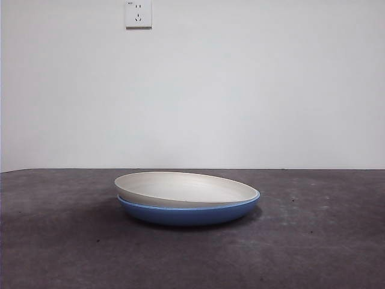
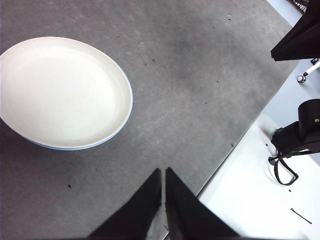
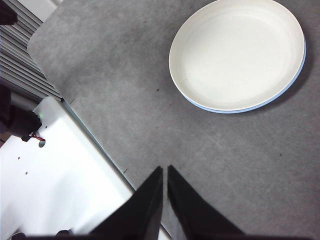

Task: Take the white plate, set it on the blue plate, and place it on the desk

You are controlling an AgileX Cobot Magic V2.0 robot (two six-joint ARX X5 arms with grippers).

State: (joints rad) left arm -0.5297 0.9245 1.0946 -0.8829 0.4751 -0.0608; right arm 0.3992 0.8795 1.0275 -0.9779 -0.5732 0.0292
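Nearest lies bare stretch of the mottled dark grey counter (image 1: 60, 253). Further in, the glossy blue round plate (image 1: 186, 215) sits on it, and the matte cream-white round plate (image 1: 183, 188) rests nested in the blue one, slightly tilted. Well back from the blue plate, the left hand (image 2: 163, 172) and right hand (image 3: 165, 170) both hang empty, tips pressed together. Behind the blue plate, a white wall socket (image 1: 138, 14).

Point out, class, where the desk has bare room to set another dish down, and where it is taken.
The desk lies bare either side of the stack and in front of it, up to the near edge. Only the middle is taken: the white plate sits tilted in the blue plate. Both grippers hang shut near the desk's edge, away from the plates.
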